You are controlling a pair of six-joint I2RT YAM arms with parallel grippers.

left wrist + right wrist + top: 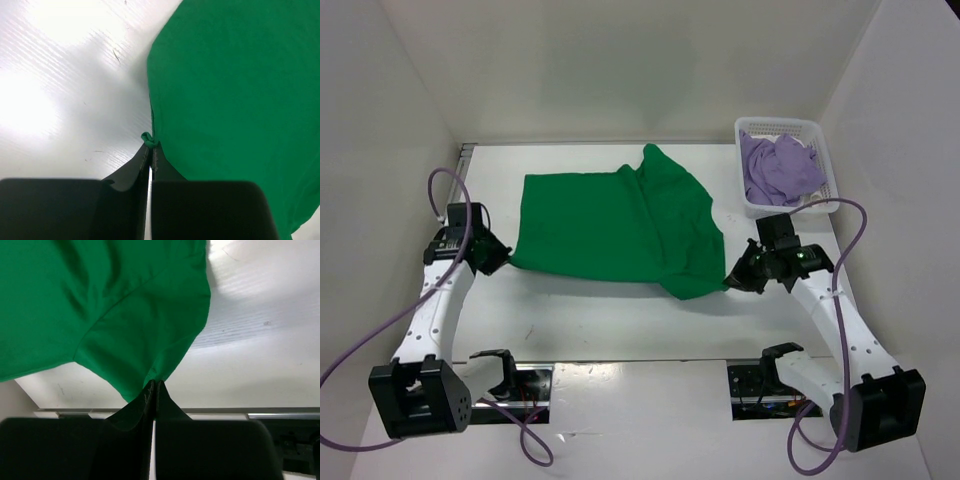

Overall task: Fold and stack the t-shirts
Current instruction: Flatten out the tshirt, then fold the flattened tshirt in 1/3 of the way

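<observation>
The bright green t-shirt (615, 225) lies spread on the white table, with a fold ridge running back to its far edge. My left gripper (500, 262) is shut on the shirt's near left corner; a small nub of green cloth (148, 139) pokes out between its tips. My right gripper (730, 281) is shut on the shirt's near right edge (155, 375) and holds it slightly off the table. The lavender-purple t-shirt (778, 167) sits crumpled in the basket. A bit of cream-white cloth (813, 152) shows beneath it.
The white perforated basket (825, 160) stands at the back right, close to my right arm. White walls enclose the table on three sides. Two openings with metal parts sit at the near edge beside the arm bases.
</observation>
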